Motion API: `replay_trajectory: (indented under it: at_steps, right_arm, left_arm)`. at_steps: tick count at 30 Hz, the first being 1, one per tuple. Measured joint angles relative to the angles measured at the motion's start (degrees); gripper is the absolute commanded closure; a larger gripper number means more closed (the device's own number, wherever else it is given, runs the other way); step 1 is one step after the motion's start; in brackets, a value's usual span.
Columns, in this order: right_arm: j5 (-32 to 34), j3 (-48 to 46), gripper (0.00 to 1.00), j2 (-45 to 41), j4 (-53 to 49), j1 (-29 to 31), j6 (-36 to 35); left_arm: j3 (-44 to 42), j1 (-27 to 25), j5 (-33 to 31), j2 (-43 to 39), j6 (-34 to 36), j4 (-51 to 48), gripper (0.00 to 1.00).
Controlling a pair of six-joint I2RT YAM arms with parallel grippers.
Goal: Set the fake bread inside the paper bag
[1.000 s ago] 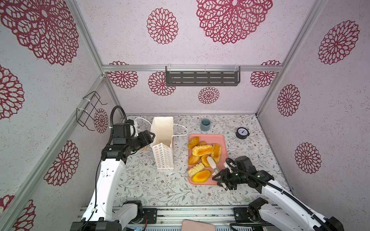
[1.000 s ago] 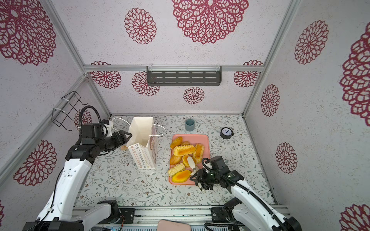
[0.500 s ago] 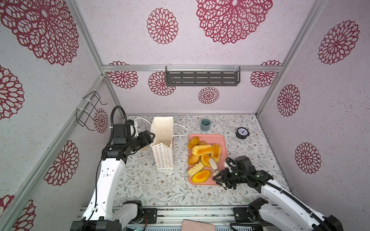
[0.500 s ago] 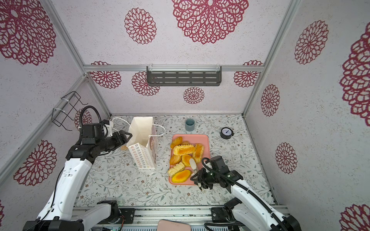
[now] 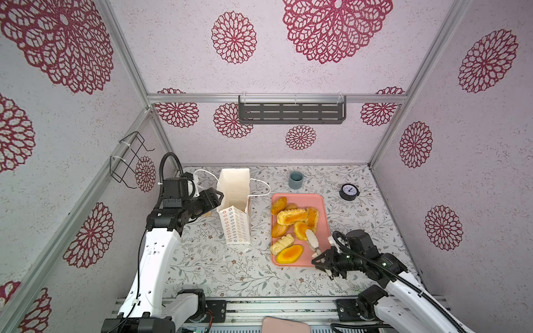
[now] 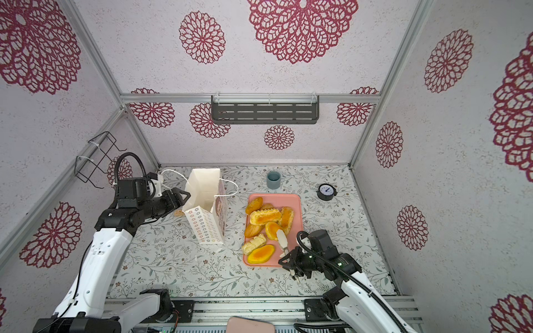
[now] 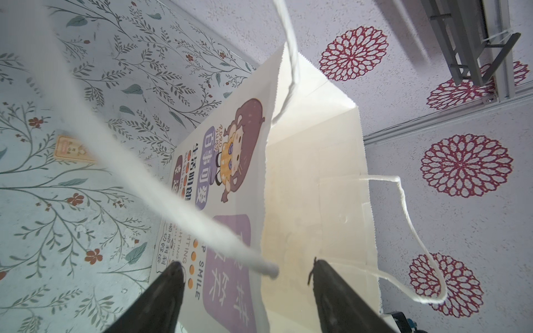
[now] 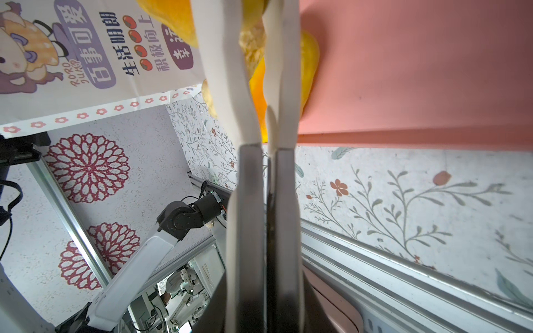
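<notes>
Step in hand: picking a piece off the pile with a tool.

- Right gripper point(image 5: 320, 257) sits at the near edge of the pink tray point(image 5: 322, 201). Its fingers are clenched on white tongs point(image 5: 312, 240), whose blades reach over the tray to a round bun.
- In the right wrist view the blades are squeezed nearly together. Cannot tell whether a piece is pinched.
- Fake bread point(image 5: 291, 216): every visible piece lies on the tray.
- Paper bag point(image 5: 235, 222) stands upright on the desk point(image 5: 219, 271), just beside the tray on the left arm's side.
- Left gripper point(image 5: 217, 199): fingers point(image 7: 170, 288) released, astride the bag's rim on the wall away from the tray.

Next, as I judge it: lift the tongs clear of the tray and carry them to the bag's mouth. That calls for a steady squeeze and an open mouth.
</notes>
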Motion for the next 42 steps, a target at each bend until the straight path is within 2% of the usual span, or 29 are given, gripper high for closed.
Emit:
replay_trajectory:
  at_steps: [6,16,27,32,37,42]
  right_arm:
    - [0.8,6.7,0.78,1.8,-2.7,0.0,-2.7]
    - [3.2,24.9,0.77,12.0,-5.6,0.0,-11.8]
    - [2.8,40.5,0.76,23.7,1.6,0.5,-15.6]
    - [3.0,48.3,0.75,30.4,5.0,4.1,-16.8]
    - [3.8,58.4,0.75,38.7,5.0,10.4,-19.5]
    - [4.1,63.1,0.75,44.0,4.0,13.9,-21.5]
  left_arm:
    - [0.1,0.0,0.2,0.2,-0.2,0.2,0.38]
    - [0.1,0.0,0.4,0.2,-0.5,0.1,0.52]
    - [0.1,-0.1,1.6,0.3,-1.4,0.2,0.66]
    - [0.1,-0.2,1.9,0.3,-1.8,0.2,0.70]
    - [0.1,-0.4,2.0,0.3,-2.3,0.4,0.75]
    - [0.1,-0.5,2.2,0.4,-2.5,0.7,0.80]
